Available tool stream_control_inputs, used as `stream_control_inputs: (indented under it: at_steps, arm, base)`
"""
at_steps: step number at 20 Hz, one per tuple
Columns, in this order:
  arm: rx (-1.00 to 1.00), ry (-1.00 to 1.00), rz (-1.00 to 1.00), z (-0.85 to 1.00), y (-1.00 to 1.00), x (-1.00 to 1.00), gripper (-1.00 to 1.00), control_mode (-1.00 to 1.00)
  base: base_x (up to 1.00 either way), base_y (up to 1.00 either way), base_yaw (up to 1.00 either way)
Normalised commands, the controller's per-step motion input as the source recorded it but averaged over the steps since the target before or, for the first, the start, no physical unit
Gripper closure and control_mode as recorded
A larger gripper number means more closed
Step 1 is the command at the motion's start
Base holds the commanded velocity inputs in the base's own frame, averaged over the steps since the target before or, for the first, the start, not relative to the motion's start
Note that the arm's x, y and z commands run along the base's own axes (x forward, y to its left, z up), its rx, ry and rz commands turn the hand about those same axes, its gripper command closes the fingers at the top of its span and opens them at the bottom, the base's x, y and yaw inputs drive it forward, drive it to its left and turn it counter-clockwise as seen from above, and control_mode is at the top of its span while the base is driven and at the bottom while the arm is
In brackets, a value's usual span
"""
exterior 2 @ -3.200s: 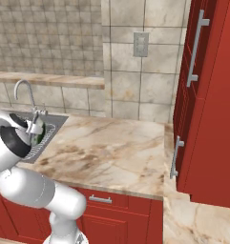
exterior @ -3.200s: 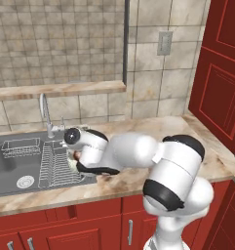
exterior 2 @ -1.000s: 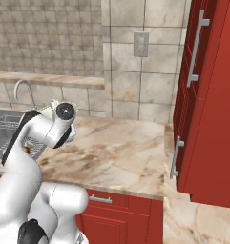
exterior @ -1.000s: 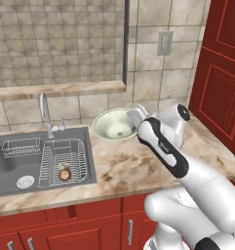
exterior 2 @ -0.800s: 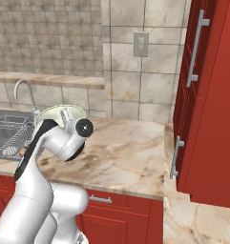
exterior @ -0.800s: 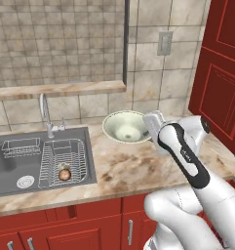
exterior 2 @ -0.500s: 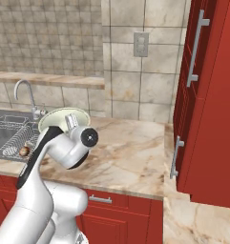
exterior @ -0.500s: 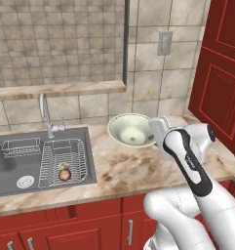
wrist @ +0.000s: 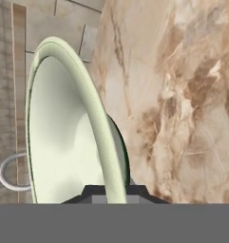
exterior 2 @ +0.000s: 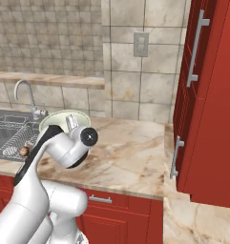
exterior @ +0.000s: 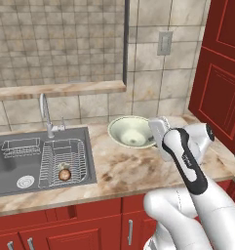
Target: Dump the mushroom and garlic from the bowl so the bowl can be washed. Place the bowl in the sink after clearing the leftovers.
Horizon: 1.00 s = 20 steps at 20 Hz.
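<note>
At lower left, the sink (exterior: 11,161) already holds the mushroom (exterior: 64,174) on its wire rack (exterior: 65,146); garlic isn't discernible. Mid-frame, the emptied bowl (exterior: 131,131) hangs over the counter (exterior: 124,168), its rim clenched in the pincer (wrist: 113,192). Placing it in the sink remains.

No words, labels, brands or numbers can be read anywhere. The wall plate (exterior: 164,43) above the counter (exterior: 124,166) is blank, and the bowl (exterior: 132,131) is plain.
</note>
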Motion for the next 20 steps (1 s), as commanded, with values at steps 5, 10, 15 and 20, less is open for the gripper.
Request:
stream_control_inputs:
  at_steps: [5, 10, 15, 20]
  arm:
    - [0.0, 0.01, 0.0, 0.0, 0.0, 0.0, 1.0, 1.0]
    - [0.0, 0.0, 0.0, 0.0, 0.0, 0.0, 1.0, 1.0]
    - [0.0, 0.0, 0.0, 0.0, 0.0, 0.0, 1.0, 1.0]
    - [0.0, 0.0, 0.0, 0.0, 0.0, 0.0, 1.0, 1.0]
  base:
    - [-0.05, 0.0, 0.0]
    - [-0.61, 0.07, 0.0]
    - [-0.57, 0.47, 0.0]
    - [-0.17, 0.9, 0.0]
